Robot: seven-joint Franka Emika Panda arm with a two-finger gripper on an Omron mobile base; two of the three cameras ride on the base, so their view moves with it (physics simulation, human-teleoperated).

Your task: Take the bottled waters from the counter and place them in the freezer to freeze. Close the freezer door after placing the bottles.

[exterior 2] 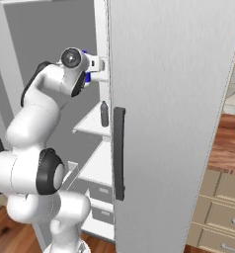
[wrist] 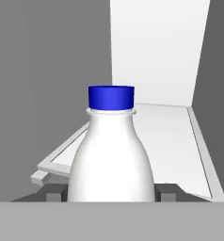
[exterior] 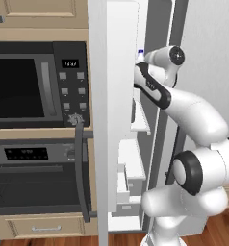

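Whitish bottle [wrist: 111, 155] with a blue cap is gripped upright between the pincer [wrist: 111, 192] fingertips [wrist: 55, 192], held above a white freezer shelf [wrist: 175, 141]. Lower, at six o'clock, the greyish body of the gripper is seen.

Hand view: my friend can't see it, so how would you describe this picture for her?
A white bottle with a blue cap stands upright, close up, gripped between the two dark fingertips of the robot's hand. Behind it lies a white freezer shelf with grey walls around it.
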